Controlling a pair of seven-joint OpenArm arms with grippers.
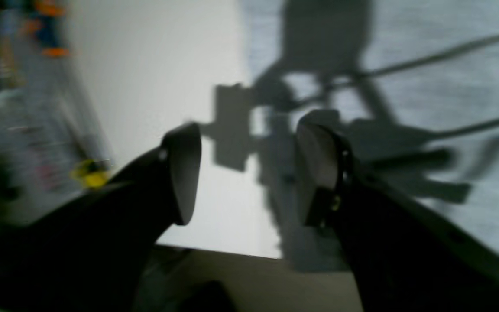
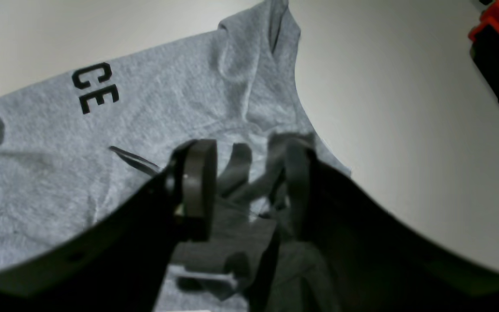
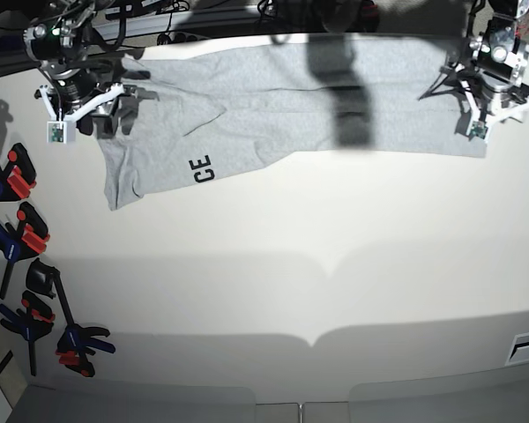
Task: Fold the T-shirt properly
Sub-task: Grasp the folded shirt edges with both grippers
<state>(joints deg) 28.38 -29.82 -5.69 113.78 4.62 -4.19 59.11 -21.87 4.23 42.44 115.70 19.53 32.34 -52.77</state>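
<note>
- The T-shirt (image 3: 282, 115) lies stretched in a long band across the far side of the bench (image 3: 291, 282), with the letters "CE" showing near my right arm.
- My right gripper (image 2: 249, 186) hangs over one end, jaws apart, holding nothing.
- My left gripper (image 1: 247, 173) hangs over the other end, at the cloth's edge, jaws apart and empty.
- I judge one fold laid down and just let go.
- Next calls for fresh grips at the ends for a crosswise fold.
- No containers here; only clamps (image 3: 22, 238) at the bench edge.
</note>
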